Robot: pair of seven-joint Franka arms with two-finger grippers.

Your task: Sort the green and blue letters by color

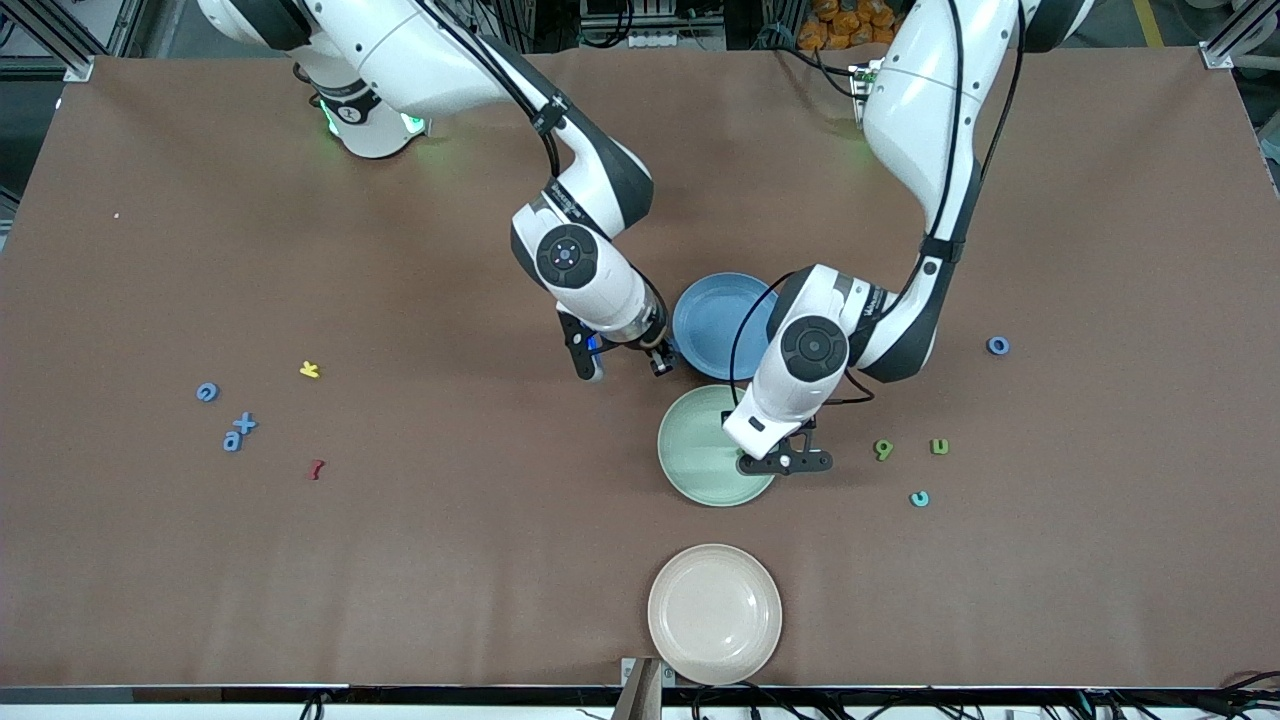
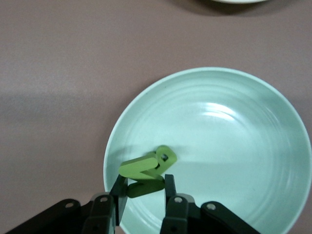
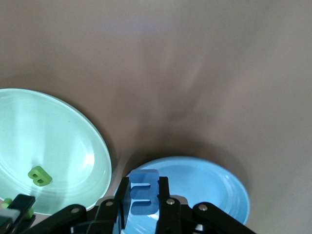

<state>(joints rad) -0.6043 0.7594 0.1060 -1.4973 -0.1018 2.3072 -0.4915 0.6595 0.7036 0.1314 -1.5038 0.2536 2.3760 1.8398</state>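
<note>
Front view, read from the right arm's end of the table to the left arm's end. Near that end lie 3 blue letters (image 1: 231, 420): a round one, and nearer the camera an "x" touching an "a". Close by are a yellow letter (image 1: 310, 370) and a dark red letter (image 1: 316, 468), neither part of the sort.

Mid-table, the right gripper (image 1: 625, 365) hangs at the rim of the blue plate (image 1: 712, 322), its fingers closed on a blue letter E (image 3: 144, 197); in the right wrist view this letter sits over the plate's edge, not yet released. The same view shows a green letter B (image 3: 40, 176) lying in the green plate (image 3: 53, 146).

The left gripper (image 1: 785, 462) is over the green plate's edge toward the left arm's end, pinching a green letter N (image 2: 146, 173) held tilted above the plate's inner wall. A cream plate (image 1: 714, 613) stands at the table edge nearest the camera, with nothing seen in it.

Toward the left arm's end remain a green "9" (image 1: 883, 449), a green "n" (image 1: 939, 446), a teal-blue letter (image 1: 919, 498) and a blue ring-shaped letter (image 1: 998, 345).

Progress, as judged: 1 green letter is sorted, 2 letters are in hand at their plates, and about 7 loose ones await pickup; the task is in its first part.
</note>
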